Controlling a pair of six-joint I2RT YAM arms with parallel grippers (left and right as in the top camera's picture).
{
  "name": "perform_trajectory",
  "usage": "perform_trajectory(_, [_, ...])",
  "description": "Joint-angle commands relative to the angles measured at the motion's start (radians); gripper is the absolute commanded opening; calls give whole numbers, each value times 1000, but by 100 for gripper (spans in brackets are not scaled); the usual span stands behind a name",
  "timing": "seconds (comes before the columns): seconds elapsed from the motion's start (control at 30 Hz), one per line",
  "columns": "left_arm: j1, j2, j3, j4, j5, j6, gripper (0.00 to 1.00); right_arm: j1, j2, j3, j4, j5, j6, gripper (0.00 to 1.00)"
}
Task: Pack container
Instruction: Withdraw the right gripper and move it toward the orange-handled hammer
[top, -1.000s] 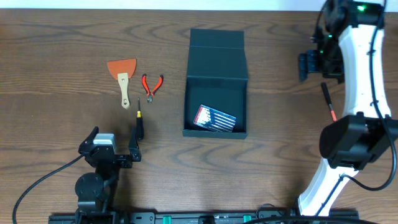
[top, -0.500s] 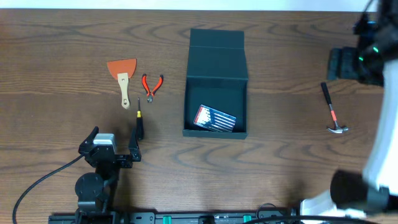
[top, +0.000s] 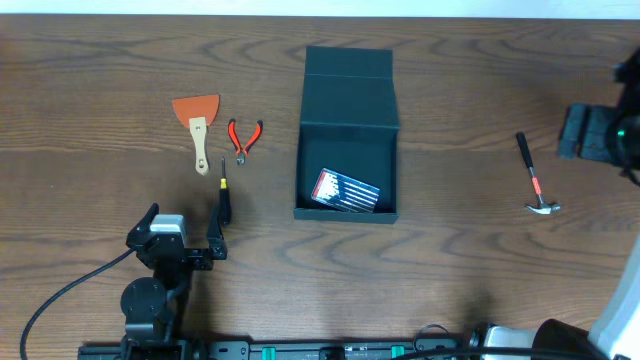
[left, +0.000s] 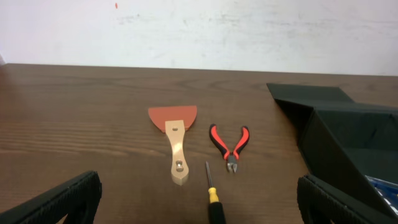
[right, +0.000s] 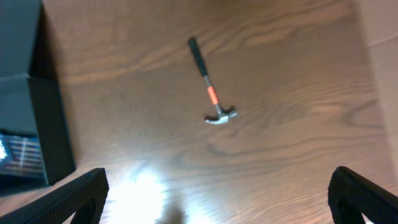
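The dark teal container (top: 348, 110) lies open mid-table, its flap lid folded back, with a striped packet (top: 347, 190) on its floor. Left of it lie an orange scraper (top: 197, 120), red pliers (top: 243, 136) and a yellow-and-black screwdriver (top: 223, 195). My left gripper (top: 183, 230) rests open near the front edge, just behind the screwdriver (left: 213, 199), with the scraper (left: 176, 134) and pliers (left: 230, 143) farther ahead. A small hammer (top: 534, 178) lies to the right. My right gripper (top: 590, 132) hangs open and empty high above the table's right edge, with the hammer (right: 208, 84) below it.
The container's wall (left: 348, 137) rises at the right of the left wrist view and its corner (right: 25, 93) at the left of the right wrist view. A bright glare patch (right: 146, 183) sits on the wood below the right gripper.
My right arm has swung right, almost out of the overhead view, and the hammer now lies uncovered on the table. The left arm and the tools have not moved.
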Motion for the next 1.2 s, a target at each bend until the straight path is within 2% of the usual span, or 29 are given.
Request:
perform_trajectory(0.0, [-3, -6, -6, 0, 6, 14, 99, -11, -21, -149, 66, -19, -19, 94])
perform_trajectory(0.27, [-3, -6, -6, 0, 6, 14, 98, -14, -128, -603, 377, -11, -26, 96])
perform_trajectory(0.47, [-3, -6, -6, 0, 6, 14, 99, -19, -129, -784, 552, 5, -24, 99])
perform_trajectory(0.77, [-3, -6, -6, 0, 6, 14, 98, -55, -129, -887, 683, 83, -56, 99])
perform_trajectory(1.17, [-3, -6, -6, 0, 6, 14, 99, -171, -40, -909, 732, -20, -80, 99])
